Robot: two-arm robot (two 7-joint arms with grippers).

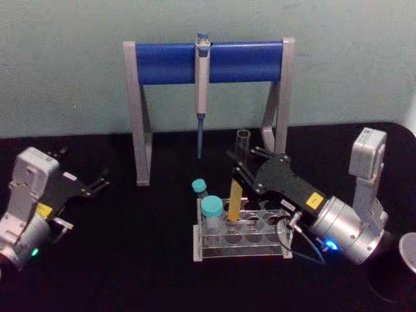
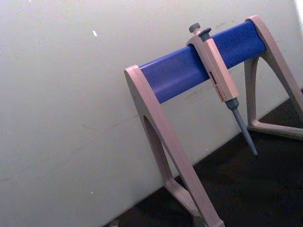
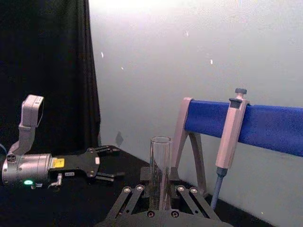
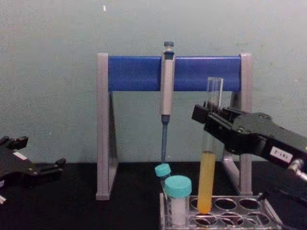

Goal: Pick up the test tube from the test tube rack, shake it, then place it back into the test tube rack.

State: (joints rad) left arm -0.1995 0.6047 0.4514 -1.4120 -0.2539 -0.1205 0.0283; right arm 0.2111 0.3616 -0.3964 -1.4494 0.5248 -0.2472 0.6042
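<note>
The test tube [image 1: 242,148] is a tall clear glass tube with yellow-orange liquid in its lower part [image 4: 207,179]. It stands upright, its bottom end in a back-row hole of the clear test tube rack [image 1: 246,252] [image 4: 230,219]. My right gripper [image 1: 239,170] [image 4: 207,116] reaches in from the right and is shut on the test tube at mid-height, above the liquid. In the right wrist view the test tube [image 3: 160,161] rises between the fingers. My left gripper [image 1: 97,184] [image 3: 106,163] hovers open at the left, far from the rack.
A grey stand with a blue crossbar [image 1: 208,62] [image 2: 189,71] stands behind the rack, a pipette [image 1: 202,84] [image 4: 166,91] hanging from it. Two teal-capped tubes [image 1: 211,211] stand at the rack's left end. A round grey part of my right arm shows at the right edge.
</note>
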